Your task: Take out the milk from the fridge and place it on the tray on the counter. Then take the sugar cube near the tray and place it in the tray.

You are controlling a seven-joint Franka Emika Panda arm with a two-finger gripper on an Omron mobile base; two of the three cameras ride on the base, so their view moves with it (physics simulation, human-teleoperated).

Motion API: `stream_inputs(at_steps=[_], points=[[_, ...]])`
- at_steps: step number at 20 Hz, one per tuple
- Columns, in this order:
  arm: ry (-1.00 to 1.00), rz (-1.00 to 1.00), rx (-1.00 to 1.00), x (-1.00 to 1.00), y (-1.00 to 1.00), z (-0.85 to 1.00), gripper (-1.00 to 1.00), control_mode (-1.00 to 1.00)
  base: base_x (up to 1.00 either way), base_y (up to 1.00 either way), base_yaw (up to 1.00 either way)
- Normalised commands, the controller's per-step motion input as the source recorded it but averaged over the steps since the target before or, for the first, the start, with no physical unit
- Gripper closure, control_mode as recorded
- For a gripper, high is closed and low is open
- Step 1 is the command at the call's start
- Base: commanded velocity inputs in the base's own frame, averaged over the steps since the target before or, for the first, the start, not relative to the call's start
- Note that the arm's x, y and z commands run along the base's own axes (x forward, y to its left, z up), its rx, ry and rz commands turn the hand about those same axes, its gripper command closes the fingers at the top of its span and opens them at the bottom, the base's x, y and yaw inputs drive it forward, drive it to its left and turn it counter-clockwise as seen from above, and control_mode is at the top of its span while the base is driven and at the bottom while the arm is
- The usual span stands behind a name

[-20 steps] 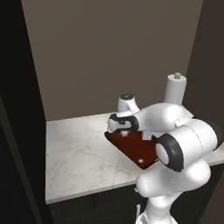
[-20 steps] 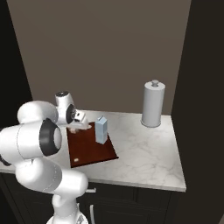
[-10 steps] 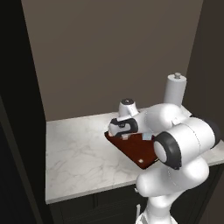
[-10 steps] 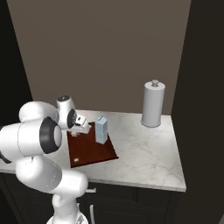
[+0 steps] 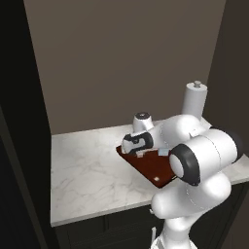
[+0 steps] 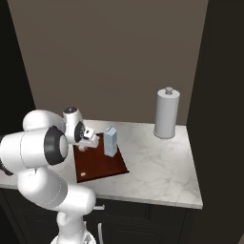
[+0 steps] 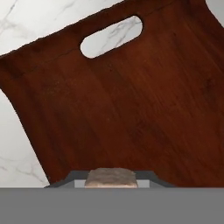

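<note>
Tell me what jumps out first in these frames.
The dark red-brown rectangular tray on the white marble-patterned counter, with the small pale blue-grey gabled milk carton standing upright on it. The white arm's end effector hangs over the tray's far end, shut on a tiny beige sugar cube. A tall grey-white knobbed cylinder stands at the counter's back right.

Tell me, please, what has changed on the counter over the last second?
The gripper, shut on the sugar cube, has shifted slightly further over the tray. The milk stays standing on the tray, and the grey cylinder has not moved.
</note>
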Motion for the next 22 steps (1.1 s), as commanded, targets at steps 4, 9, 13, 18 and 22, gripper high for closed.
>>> stream_inputs(at_steps=[4,9,13,18,22], points=[[0.00,0.00,0.00,-0.01,-0.04,-0.11,1.00,-1.00,0.00,0.00,0.00],[0.00,0.00,0.00,-0.02,-0.02,-0.14,1.00,-1.00,0.00,0.00,0.00],[-0.01,0.00,0.00,-0.08,-0.06,-0.10,1.00,-1.00,0.00,0.00,0.00],[0.00,0.00,0.00,-0.06,-0.01,-0.15,-1.00,-1.00,0.00,0.00,0.00],[-0.01,0.00,0.00,-0.19,0.00,0.00,-1.00,-1.00,0.00,0.00,0.00]])
